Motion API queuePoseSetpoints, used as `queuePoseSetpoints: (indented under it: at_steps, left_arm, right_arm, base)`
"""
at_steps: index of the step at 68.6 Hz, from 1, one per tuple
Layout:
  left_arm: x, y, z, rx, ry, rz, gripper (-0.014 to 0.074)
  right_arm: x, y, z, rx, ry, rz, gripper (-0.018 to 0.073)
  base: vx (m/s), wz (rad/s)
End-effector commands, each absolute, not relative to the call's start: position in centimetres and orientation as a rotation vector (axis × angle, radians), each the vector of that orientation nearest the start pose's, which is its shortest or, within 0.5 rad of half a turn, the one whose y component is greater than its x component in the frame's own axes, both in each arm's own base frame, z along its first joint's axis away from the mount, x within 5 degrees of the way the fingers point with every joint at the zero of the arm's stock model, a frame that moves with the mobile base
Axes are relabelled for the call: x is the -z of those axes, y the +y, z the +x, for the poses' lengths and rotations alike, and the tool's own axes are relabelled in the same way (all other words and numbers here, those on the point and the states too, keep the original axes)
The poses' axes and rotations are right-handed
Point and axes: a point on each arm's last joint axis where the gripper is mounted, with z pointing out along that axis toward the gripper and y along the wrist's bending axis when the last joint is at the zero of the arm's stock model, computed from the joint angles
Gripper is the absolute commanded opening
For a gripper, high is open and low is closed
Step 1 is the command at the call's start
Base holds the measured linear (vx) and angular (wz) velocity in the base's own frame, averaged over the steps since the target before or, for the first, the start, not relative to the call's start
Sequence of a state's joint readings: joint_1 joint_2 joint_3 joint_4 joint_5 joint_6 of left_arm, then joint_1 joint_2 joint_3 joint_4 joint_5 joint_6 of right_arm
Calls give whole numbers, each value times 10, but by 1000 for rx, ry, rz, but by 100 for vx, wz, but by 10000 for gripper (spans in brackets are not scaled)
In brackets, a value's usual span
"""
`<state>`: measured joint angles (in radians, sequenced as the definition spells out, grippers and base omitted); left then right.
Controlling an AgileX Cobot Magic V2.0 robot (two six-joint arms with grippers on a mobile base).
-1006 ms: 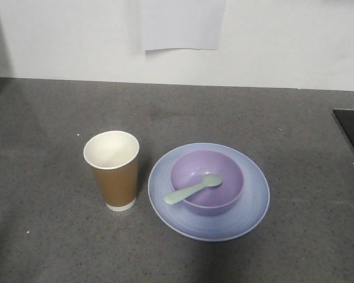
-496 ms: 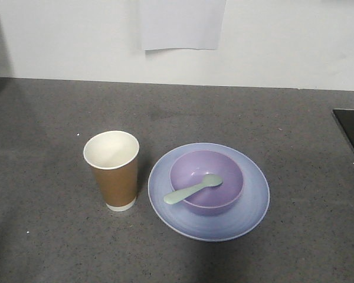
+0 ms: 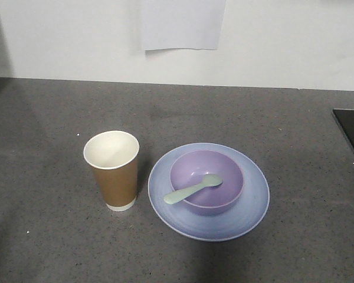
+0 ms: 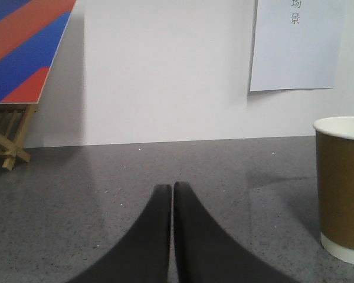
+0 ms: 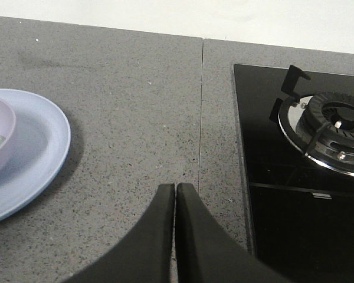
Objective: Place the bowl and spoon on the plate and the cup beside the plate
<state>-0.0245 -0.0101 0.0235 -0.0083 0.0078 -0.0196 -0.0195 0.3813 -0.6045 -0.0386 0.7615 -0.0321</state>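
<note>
Bowl (image 3: 206,181): lavender, seated on the pale blue plate (image 3: 251,206), roughly central on it, plate lying toward the middle of the tabletop (image 3: 59,247) and nearer its front edge than the wall. Spoon (image 3: 192,188): mint green, scoop inside the bowl, handle propped over the bowl's front-left rim and overhanging the plate; you should treat it as loosely balanced. Cup (image 3: 113,171): brown paper, upright, empty from what shows, standing just beside the plate's left edge, a narrow gap between them. Left gripper (image 4: 172,194): jaws together, holding nothing, low over the tabletop with the cup close on its right in the left wrist view. Right gripper (image 5: 175,194): jaws together, holding nothing, over bare tabletop between the plate rim and the black cooktop (image 5: 301,177). Status, as a judgement: arrangement looks complete; what remains is likely only to clear both arms. Risks for you to watch: a left arm swing toward the right would clip the light, tall cup and tip it onto the plate; a right arm drift toward the left would nudge the plate rim, shaking the spoon off the bowl; a drift toward the right edge would strike the burner grate (image 5: 327,127).
</note>
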Motion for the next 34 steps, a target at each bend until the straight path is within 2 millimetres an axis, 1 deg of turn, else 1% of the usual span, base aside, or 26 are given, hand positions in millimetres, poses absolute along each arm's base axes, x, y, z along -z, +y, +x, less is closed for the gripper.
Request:
queuePoseSetpoints:
  at_steps: [1, 5, 6, 19, 27, 34]
  left_arm:
    - [-220, -1, 53, 51, 1393, -14, -6]
    - [-220, -1, 53, 51, 1393, -14, -6]
    - [-220, -1, 53, 51, 1393, -14, -6]
    - [-220, -1, 53, 51, 1393, -14, -6]
    - [-220, -1, 53, 51, 1393, -14, -6]
    - [-220, -1, 53, 51, 1393, -14, -6]
  right_arm:
    - [-324, -6, 68, 123, 1927, -33, -11]
    - [-316, -6, 66, 124, 1893, -35, -11]
    - [-310, -6, 66, 121, 1891, -32, -11]
    - [-268, -6, 60, 95, 1735, 40, -11]
    - [-248, -6, 58, 83, 1618, 76, -11]
    - [-231, -6, 57, 63, 1551, 97, -11]
  base:
    - [0, 0]
    - [0, 0]
    - [0, 0]
    - [0, 0]
    - [0, 0]
    - [0, 0]
